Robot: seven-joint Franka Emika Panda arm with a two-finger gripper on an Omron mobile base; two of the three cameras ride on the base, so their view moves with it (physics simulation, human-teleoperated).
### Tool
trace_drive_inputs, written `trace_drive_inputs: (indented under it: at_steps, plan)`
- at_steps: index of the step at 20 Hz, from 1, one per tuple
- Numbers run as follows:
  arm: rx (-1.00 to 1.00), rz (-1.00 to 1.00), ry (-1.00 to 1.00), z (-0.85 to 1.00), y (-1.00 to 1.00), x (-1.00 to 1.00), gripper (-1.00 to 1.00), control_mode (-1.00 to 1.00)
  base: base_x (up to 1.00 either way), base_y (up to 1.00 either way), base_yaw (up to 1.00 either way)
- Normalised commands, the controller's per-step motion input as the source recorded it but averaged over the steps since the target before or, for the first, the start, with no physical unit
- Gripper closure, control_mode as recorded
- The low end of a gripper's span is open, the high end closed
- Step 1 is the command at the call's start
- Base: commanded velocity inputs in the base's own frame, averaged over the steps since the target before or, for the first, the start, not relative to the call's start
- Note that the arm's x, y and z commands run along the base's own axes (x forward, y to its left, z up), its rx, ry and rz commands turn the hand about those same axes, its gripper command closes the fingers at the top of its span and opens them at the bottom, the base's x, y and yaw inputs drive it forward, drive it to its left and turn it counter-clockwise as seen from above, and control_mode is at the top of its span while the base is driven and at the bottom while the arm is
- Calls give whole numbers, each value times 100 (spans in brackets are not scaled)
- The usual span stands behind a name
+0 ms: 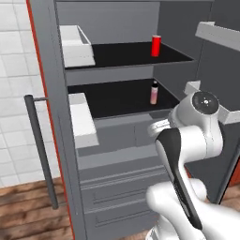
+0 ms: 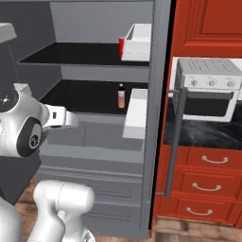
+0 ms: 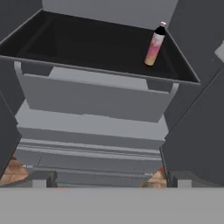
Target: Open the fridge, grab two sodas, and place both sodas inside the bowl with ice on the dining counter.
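On the fridge's [image 1: 117, 140] top shelf, soda [image 1: 156, 46], well above wide-spread, empty gripper [image 3: 109, 183].

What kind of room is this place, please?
Most likely a home kitchen: a tall grey two-door fridge stands open with a red soda can on its upper shelf, beside red cabinets and a white countertop oven.

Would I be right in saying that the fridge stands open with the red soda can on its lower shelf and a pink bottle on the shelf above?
Not quite, they are swapped: the left base view shows the soda can on the upper shelf of the open fridge, and the pink bottle on the shelf below.
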Motion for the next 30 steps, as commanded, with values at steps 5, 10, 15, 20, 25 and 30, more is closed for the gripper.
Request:
trace_drive_inputs:
  at_steps: [5, 10, 15, 20, 25, 30]
  plan:
    - [0, 0, 0, 0, 0, 0, -100, 100, 61, 4, -1]
    - [0, 0, 0, 0, 0, 0, -100, 100, 53, 0, -1]
    - [0, 0, 0, 0, 0, 0, -100, 100, 57, 0, -4]
    - [0, 0, 0, 0, 0, 0, -100, 100, 54, 0, -5]
    - [1, 0, 3, -22, 0, 17, -100, -100, 3, -3, -1]
    - [10, -5, -14, -25, -26, 32, -100, -100, 0, 0, 0]
